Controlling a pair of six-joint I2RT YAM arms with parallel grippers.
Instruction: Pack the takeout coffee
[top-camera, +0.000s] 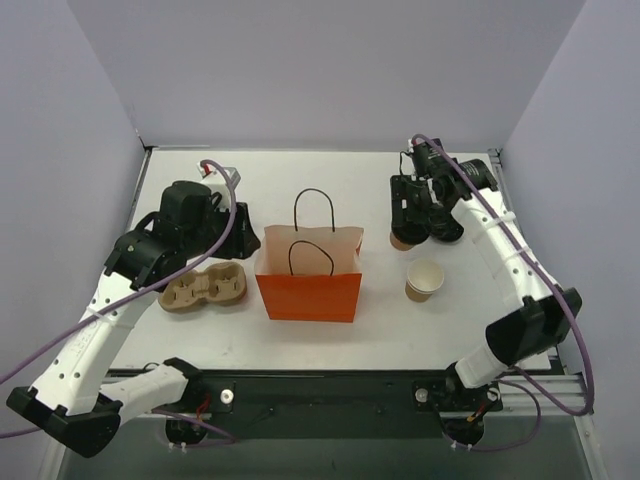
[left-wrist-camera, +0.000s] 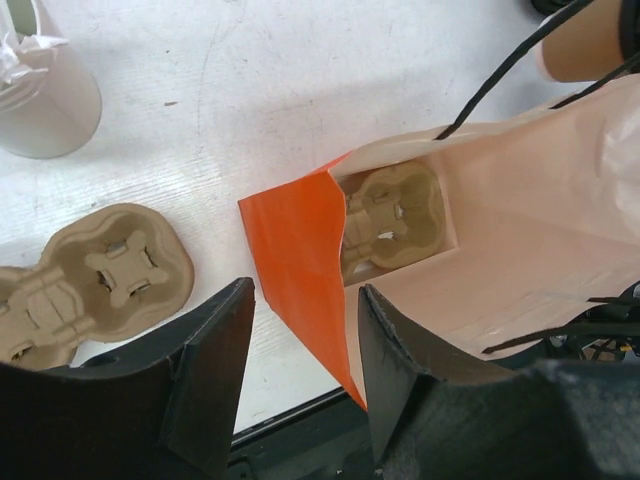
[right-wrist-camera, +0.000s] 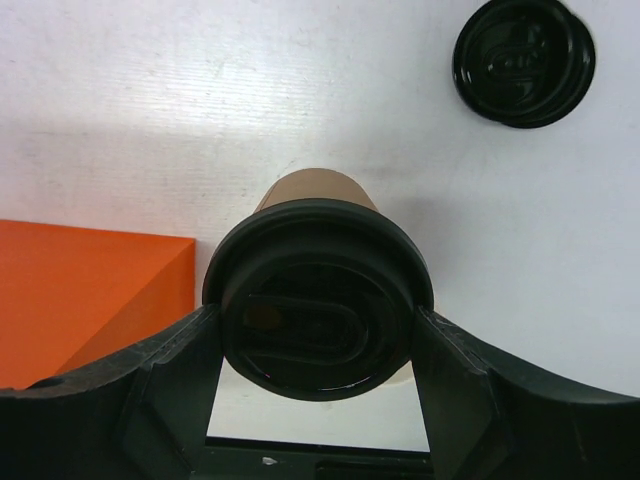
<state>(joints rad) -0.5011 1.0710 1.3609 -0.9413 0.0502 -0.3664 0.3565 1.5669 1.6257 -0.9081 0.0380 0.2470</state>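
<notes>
takeout coffee (top-camera: 401, 240) is held above table (top-camera: 330, 170), right of orange bag (top-camera: 309, 296), not yet packed. right gripper (right-wrist-camera: 318, 335) jaws clamped at black lid rim, touching both sides: high grip, likely to keep cup upright. left gripper (left-wrist-camera: 305, 300) jaws apart, empty, poised by bag mouth, probably to steady it. cup carrier (left-wrist-camera: 392, 218) on bag floor, apparently as seat. second carrier (left-wrist-camera: 100, 275) outside. unlidded cup (top-camera: 424, 281), spare lid (right-wrist-camera: 523, 60) nearby.

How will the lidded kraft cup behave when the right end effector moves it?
The lidded cup is paper, so probably dents if squeezed hard. Its glossy lid may slip in the right end effector. Narrower base: likely tippy.
</notes>
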